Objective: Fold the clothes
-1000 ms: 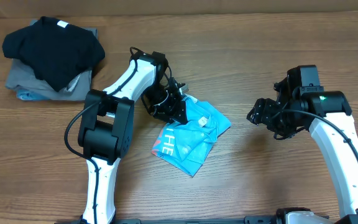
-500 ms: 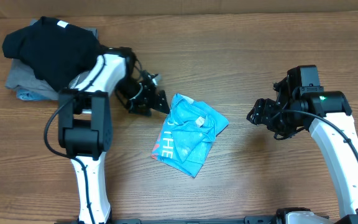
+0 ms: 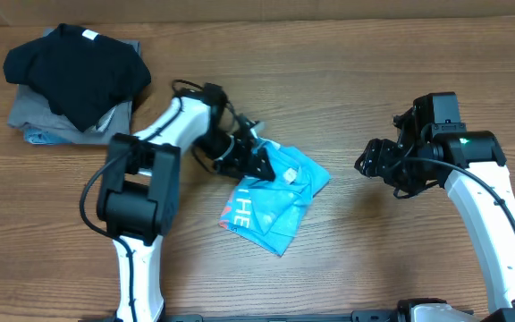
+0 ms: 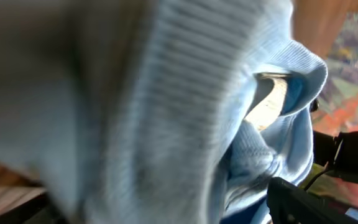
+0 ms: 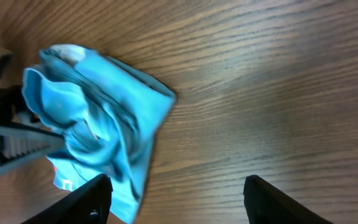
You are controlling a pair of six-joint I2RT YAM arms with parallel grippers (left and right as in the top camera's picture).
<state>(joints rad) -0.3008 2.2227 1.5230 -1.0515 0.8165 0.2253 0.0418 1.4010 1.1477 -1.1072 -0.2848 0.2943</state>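
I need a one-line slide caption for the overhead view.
Left gripper at the blue T-shirt's upper-left edge; right gripper open, apart from it.

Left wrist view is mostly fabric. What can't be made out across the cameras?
Left wrist: the T-shirt fills the lens, blurred; whether the left end effector is open or gripping cannot be told.
Overhead: that end effector covers the shirt's upper-left corner; the print is only partly readable.
Right wrist: the shirt's lower end is hidden behind the right end effector at the bottom edge.
Overhead: grey garments lie mostly under the black shirt.
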